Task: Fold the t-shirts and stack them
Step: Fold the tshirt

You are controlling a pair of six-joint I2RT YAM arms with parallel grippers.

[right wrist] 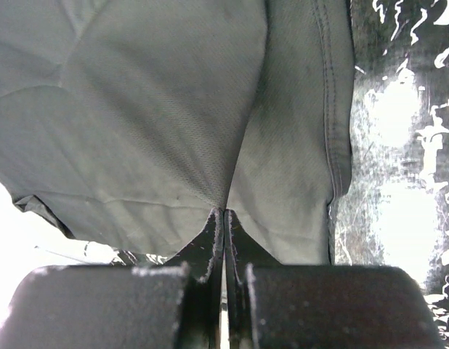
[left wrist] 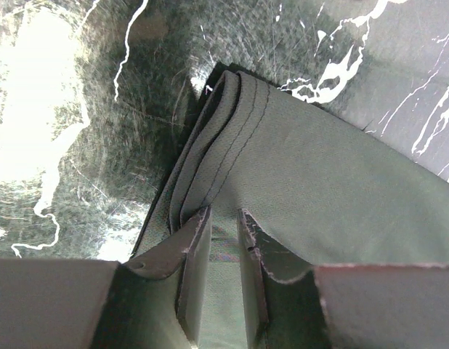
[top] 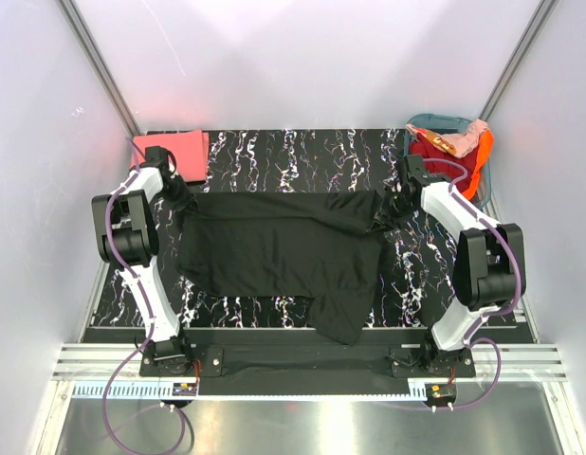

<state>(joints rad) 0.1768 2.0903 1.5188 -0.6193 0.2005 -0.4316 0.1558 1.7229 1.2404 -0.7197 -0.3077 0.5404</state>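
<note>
The large black t-shirt [top: 274, 246] lies spread across the middle of the table, its far edge stretched straight between my two grippers and one sleeve hanging toward the near edge. My left gripper [top: 182, 202] is at its far left corner; in the left wrist view the gripper [left wrist: 223, 212] is closed on a thick fold of the shirt [left wrist: 319, 160] with a narrow gap. My right gripper [top: 386, 210] is at the far right corner; in the right wrist view the gripper [right wrist: 224, 211] is pinched tight on the shirt [right wrist: 152, 109]. The coral-pink t-shirt [top: 172, 147] lies folded at the back left.
A teal basket [top: 435, 120] at the back right corner holds red and orange clothes [top: 459, 152]. The table top [top: 293, 152] is black with white marbling. White walls close in the left, back and right sides.
</note>
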